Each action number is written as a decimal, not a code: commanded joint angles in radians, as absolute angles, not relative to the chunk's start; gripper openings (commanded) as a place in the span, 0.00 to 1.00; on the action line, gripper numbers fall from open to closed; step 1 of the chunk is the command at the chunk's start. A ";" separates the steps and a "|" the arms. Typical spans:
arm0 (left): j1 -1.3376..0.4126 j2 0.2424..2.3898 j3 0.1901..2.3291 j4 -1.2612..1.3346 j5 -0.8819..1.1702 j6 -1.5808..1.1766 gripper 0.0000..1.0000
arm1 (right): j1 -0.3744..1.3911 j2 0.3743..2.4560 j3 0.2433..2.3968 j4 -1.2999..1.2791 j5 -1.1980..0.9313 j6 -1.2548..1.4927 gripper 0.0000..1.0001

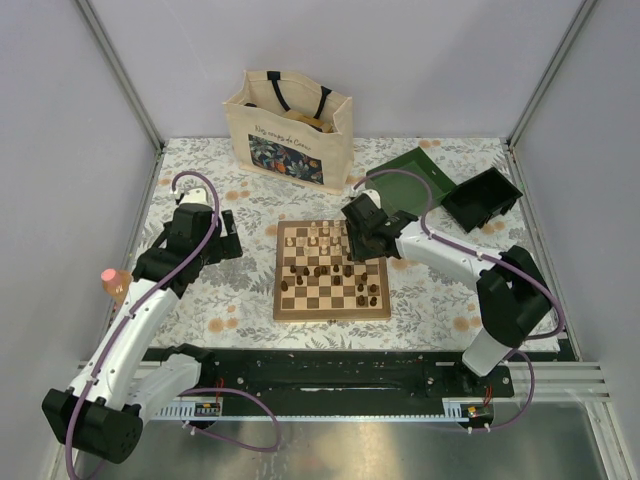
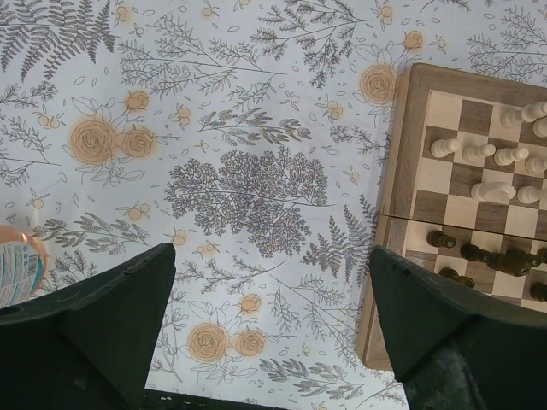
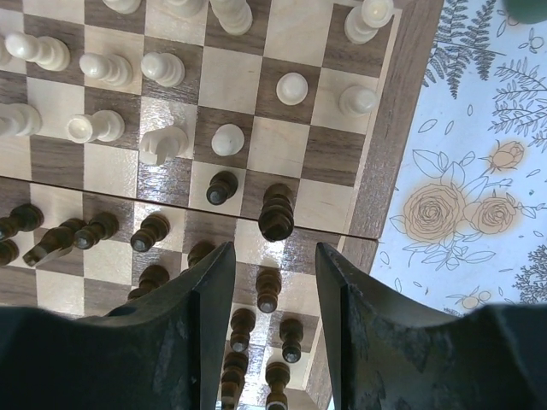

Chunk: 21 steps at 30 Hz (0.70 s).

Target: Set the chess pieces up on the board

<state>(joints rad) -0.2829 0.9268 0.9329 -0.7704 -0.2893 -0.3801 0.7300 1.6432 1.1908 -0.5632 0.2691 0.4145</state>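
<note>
Our right gripper (image 3: 273,254), fingers (image 3: 201,325) spread, hangs over the board (image 3: 402,111); a dark piece (image 3: 276,213) stands upright just ahead of it.

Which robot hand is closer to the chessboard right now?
Right. The right gripper hovers over the chessboard's far right squares; the left gripper is off its left edge.

A printed tote bag (image 1: 290,125) stands at the back of the floral cloth (image 1: 240,300) — green lid (image 1: 410,172) and dark box (image 1: 482,198) to its right.
</note>
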 commanded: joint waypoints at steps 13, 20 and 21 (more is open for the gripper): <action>-0.275 0.927 0.942 -0.753 -0.282 -0.362 0.99 | 0.701 1.704 1.249 -0.500 0.252 0.393 0.49; -0.275 0.919 0.939 -0.755 -0.281 -0.362 0.99 | 0.701 1.717 1.255 -0.502 0.244 0.384 0.45; -0.273 0.919 0.939 -0.753 -0.279 -0.362 0.99 | 0.701 1.718 1.255 -0.503 0.244 0.385 0.44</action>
